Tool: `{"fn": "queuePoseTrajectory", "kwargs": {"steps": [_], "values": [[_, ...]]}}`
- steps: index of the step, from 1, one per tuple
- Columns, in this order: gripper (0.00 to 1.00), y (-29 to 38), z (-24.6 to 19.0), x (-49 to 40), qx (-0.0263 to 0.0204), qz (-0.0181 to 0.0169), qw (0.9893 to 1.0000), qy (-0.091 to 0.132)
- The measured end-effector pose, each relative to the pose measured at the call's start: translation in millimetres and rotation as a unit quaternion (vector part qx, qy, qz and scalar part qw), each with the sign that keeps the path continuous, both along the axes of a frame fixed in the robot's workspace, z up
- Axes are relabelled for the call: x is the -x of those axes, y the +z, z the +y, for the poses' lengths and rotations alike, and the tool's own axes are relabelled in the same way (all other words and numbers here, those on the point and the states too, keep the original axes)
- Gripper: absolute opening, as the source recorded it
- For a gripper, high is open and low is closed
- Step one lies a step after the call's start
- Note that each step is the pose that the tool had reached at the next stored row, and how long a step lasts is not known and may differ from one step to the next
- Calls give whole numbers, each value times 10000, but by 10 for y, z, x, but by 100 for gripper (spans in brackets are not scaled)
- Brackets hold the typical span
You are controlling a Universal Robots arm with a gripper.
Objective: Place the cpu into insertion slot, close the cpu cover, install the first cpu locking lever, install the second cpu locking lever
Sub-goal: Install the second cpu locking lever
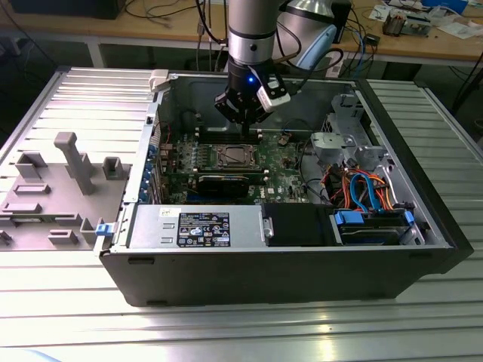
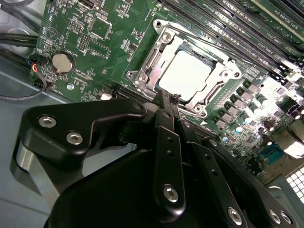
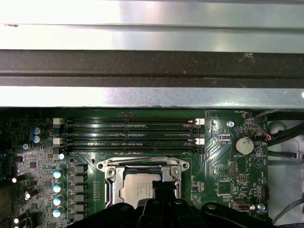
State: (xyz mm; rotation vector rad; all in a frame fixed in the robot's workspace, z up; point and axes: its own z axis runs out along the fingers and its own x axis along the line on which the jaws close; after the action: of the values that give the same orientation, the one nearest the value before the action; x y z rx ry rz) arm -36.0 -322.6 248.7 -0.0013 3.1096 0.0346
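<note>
An open computer case [image 1: 281,249] lies on its side on a ribbed metal table [image 1: 226,332], with the green motherboard [image 1: 290,162] exposed inside. The arm [image 1: 250,34] reaches down into the case from above, and its gripper [image 1: 243,119] hangs over the board just beyond the insertion slot [image 1: 235,157], near it but not touching. In the second wrist view the black fingers [image 2: 167,142] of the gripper [image 2: 167,97] lie together, their tips meeting with nothing between them, just at the near edge of the insertion slot [image 2: 142,78]. The cpu [image 2: 185,74] sits flat in the socket, its pale metal top showing through the window of the cpu cover [image 2: 222,81], which lies closed down over it. The first wrist view shows the same arrangement: the cpu [image 3: 135,189] within the framed cpu cover [image 3: 112,173], the gripper [image 3: 164,186] partly overlapping the socket's edge. Four long memory slots [image 3: 130,135] run beside the socket, and a round coin battery [image 3: 243,144] sits on the board off to one side. In the exterior view, a black graphics card [image 1: 225,183] lies just in front of the socket, a bundle of coloured cables [image 1: 361,188] lies towards the exterior view's right, and a grey plastic fixture [image 1: 53,188] stands on the table at the exterior view's left.
</note>
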Motion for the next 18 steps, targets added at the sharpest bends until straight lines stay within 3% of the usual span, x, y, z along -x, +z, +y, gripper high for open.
{"fn": "queuePoseTrajectory", "kwargs": {"steps": [6,13,18], "values": [[11,0,-33,0,0,0,10000,-1],[11,-1,-114,0,0,0,10000,-1],[11,-1,-118,0,0,0,10000,-1]]}}
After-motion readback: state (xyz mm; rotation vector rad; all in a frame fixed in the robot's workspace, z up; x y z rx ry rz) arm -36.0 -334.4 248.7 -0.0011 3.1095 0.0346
